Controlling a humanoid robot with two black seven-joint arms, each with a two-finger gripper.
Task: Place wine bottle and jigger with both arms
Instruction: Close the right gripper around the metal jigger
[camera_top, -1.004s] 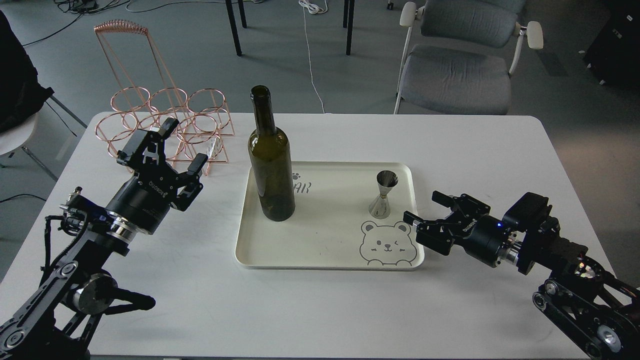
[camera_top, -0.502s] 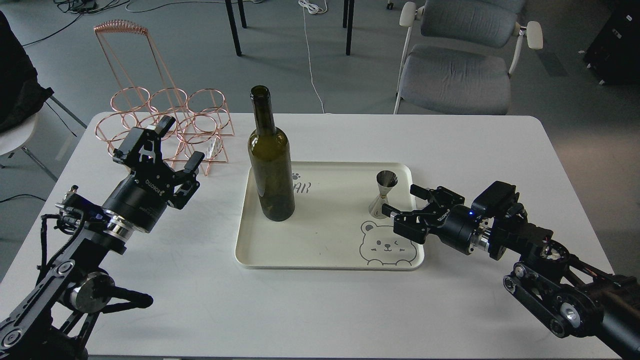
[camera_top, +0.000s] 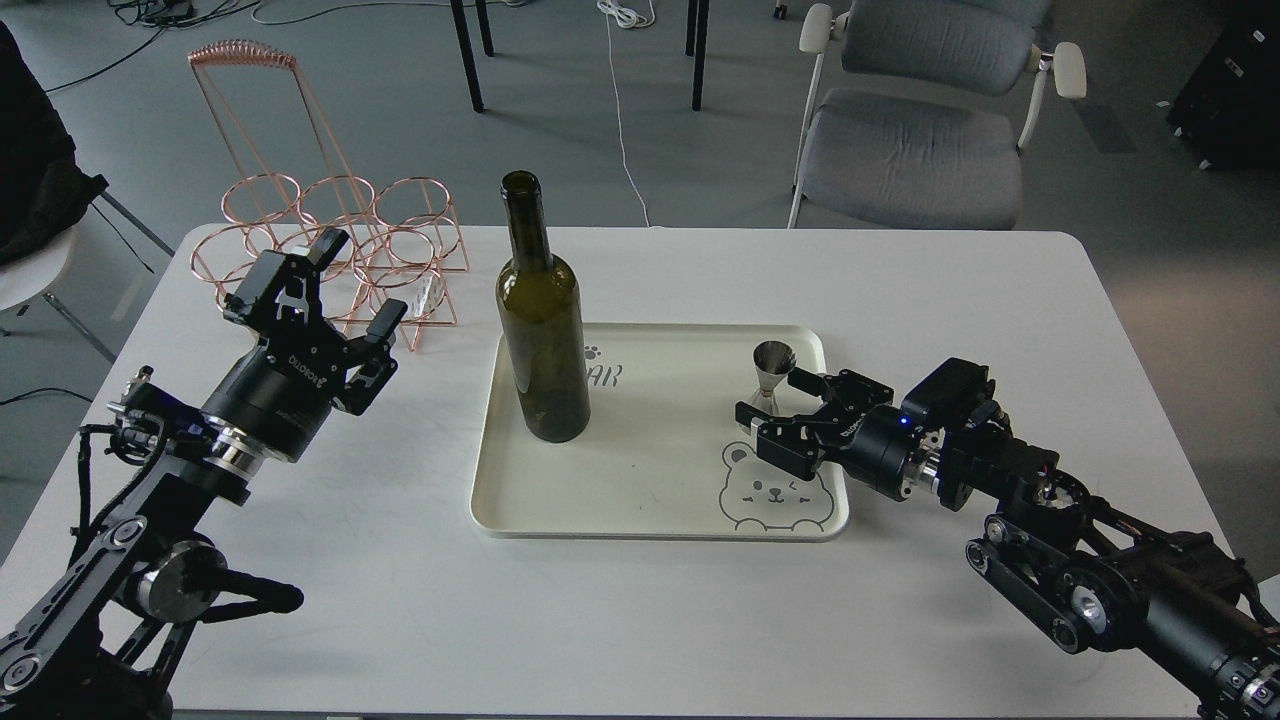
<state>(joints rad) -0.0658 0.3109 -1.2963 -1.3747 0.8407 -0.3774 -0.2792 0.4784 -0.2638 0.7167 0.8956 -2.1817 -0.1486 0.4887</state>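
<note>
The dark green wine bottle (camera_top: 541, 330) stands upright at the left end of the cream tray (camera_top: 640, 500). The silver jigger (camera_top: 771, 372) stands upright at the tray's right end. My right gripper (camera_top: 775, 400) is open, with one finger on each side of the jigger's lower cone; its near finger hides part of the base. My left gripper (camera_top: 345, 290) is open and empty over the table, left of the bottle and just in front of the copper wire rack (camera_top: 330, 240).
The copper wire rack with ring holders and a tall handle stands at the table's back left. A small white tag (camera_top: 425, 295) lies by it. A grey chair (camera_top: 915, 120) stands beyond the table's far edge. Bare white tabletop lies in front of the tray.
My right gripper has moved left onto the tray until its open fingers straddle the jigger. My left gripper has drawn slightly back and left. Bottle and jigger have not moved.
</note>
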